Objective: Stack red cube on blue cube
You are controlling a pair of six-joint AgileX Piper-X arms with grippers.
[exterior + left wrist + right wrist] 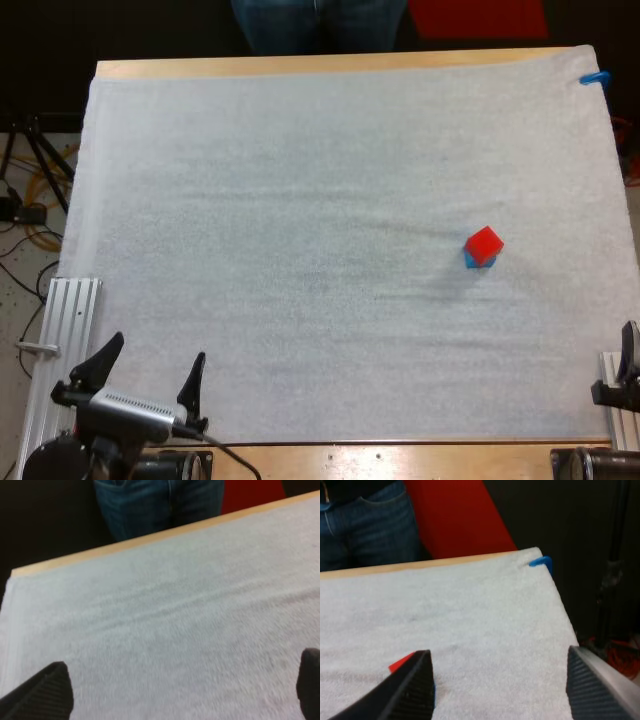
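The red cube sits on top of the blue cube, on the right part of the white mat in the high view. The red cube is a little turned against the blue one, so that only thin blue edges show under it. The pair stands alone on the mat, well apart from both arms.

The left end effector is at the near left corner of the mat, close to the front edge of the wooden surface. It stands wide open and touches nothing; in the left wrist view there is only bare mat between its two black sides.

The right end effector is at the right edge of the mat, also near the front. It is wide open too and holds nothing. In the right wrist view the red cube shows just behind one of its sides, farther out on the mat.

At the far side of the surface stands a person in blue jeans.
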